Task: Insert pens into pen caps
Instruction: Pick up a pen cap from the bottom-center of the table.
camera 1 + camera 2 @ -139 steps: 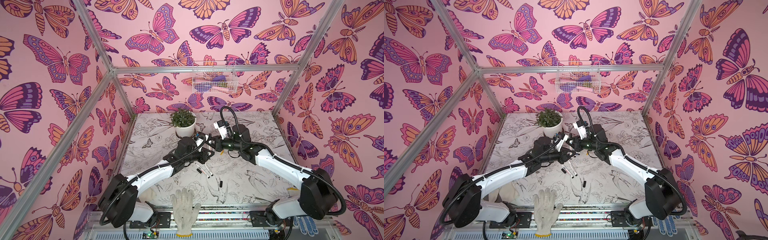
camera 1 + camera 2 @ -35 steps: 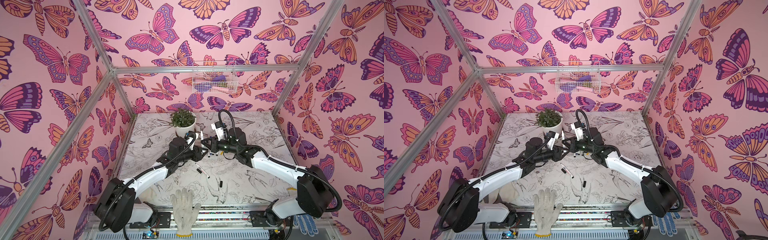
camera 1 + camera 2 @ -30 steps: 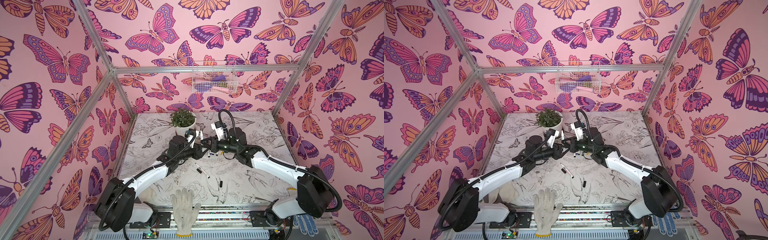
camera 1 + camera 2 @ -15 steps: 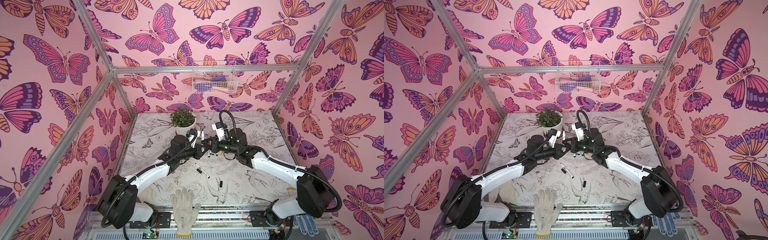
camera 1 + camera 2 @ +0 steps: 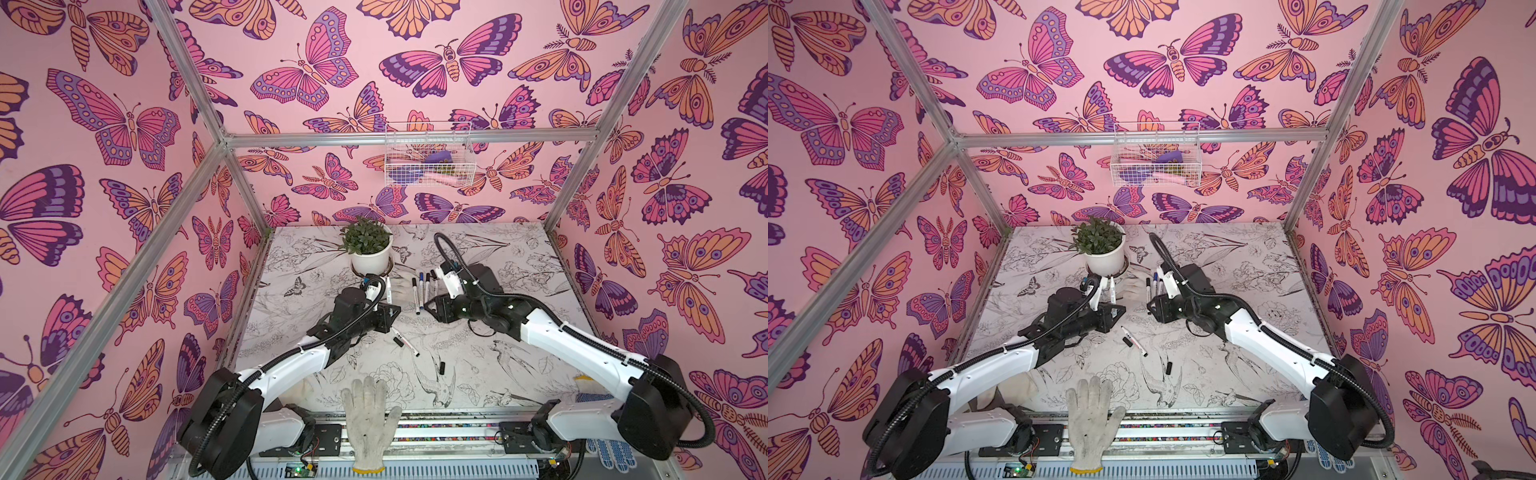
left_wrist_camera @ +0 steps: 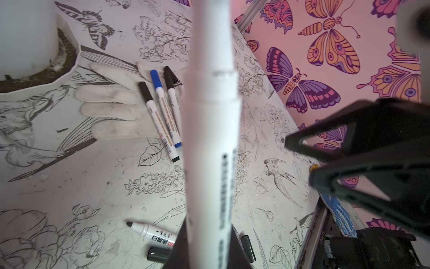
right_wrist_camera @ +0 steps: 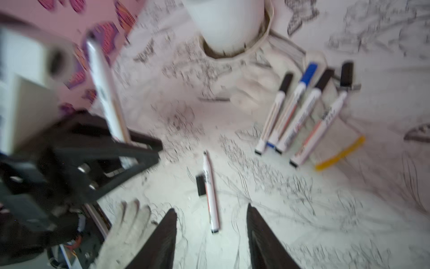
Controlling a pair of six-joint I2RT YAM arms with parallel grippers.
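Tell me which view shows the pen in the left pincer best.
Left wrist: the pen fills the frame, close up, barrel print visible, both ends out of sight. Right wrist shows more of its length but blurred. In both top views it is only a small white sliver.

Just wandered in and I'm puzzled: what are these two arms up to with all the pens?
The left arm's pincer is clamped on a slim white marker pen, holding it roughly upright above the table. The right pincer hangs open and empty nearby. Three capped white pens and an uncapped one lie in a row; another uncapped pen and a stubby black cap lie side by side.
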